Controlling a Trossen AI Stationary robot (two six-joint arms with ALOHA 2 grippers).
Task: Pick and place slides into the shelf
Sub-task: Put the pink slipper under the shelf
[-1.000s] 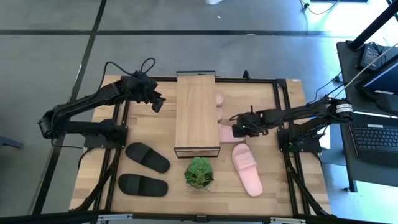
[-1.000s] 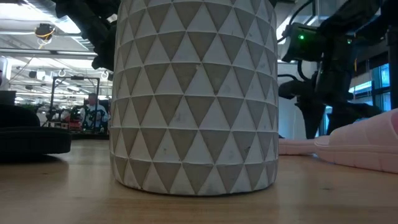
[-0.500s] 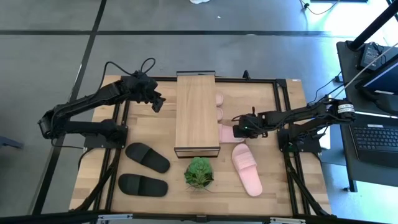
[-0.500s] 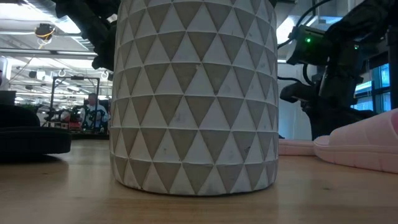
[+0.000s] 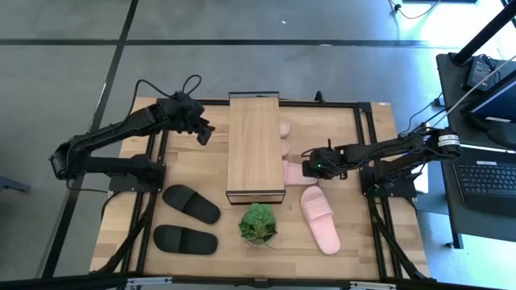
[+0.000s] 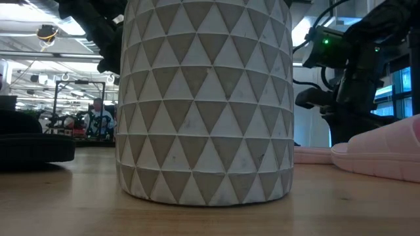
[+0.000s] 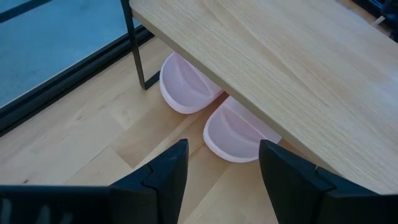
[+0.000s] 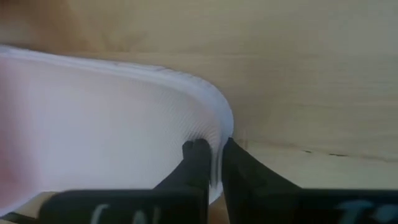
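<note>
Six slides on surface: one pink slide (image 5: 292,171) beside shelf (image 5: 255,150) right side, heel rim pinched in right gripper (image 5: 315,167) jaws; left gripper (image 5: 206,134) jaws wide, empty, near far-left corner.

Pale, smooth matt wood forms the tabletop (image 5: 193,173) and the shelf (image 5: 255,145) plank, the pink slide (image 8: 93,124) shows finely ribbed matt foam, and the plant pot (image 6: 205,98) is rough white with embossed triangles.
</note>
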